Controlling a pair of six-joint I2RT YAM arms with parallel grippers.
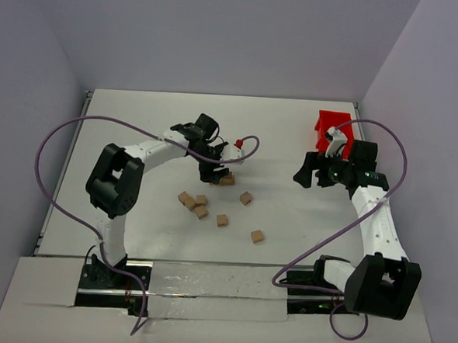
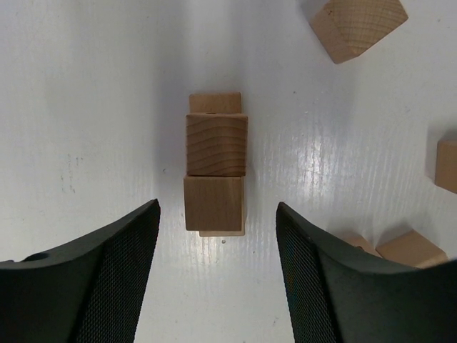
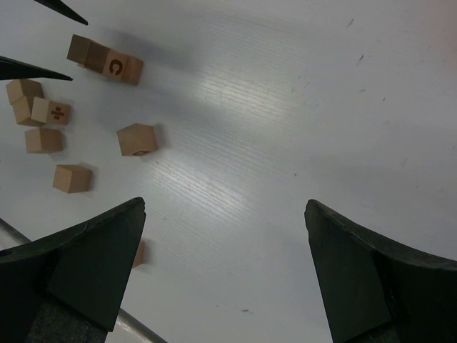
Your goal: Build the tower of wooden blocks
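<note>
The tower (image 1: 225,179) is a low stack of tan wood cubes at the table's middle. In the left wrist view two upper cubes (image 2: 216,143) lie on a lower row whose ends peek out. My left gripper (image 1: 213,169) is open and empty right over the stack; its fingertips (image 2: 146,221) stand apart on either side of the nearest cube (image 2: 213,204) without touching it. Several loose cubes (image 1: 202,212) lie in front of the tower. My right gripper (image 1: 313,175) is open and empty, well to the right; its wrist view shows the tower (image 3: 106,61) far off.
A red bin (image 1: 330,125) stands at the back right, just behind the right gripper. Loose cubes lie at the front right (image 1: 257,236) and right (image 1: 245,197) of the tower. Cables loop around both arms.
</note>
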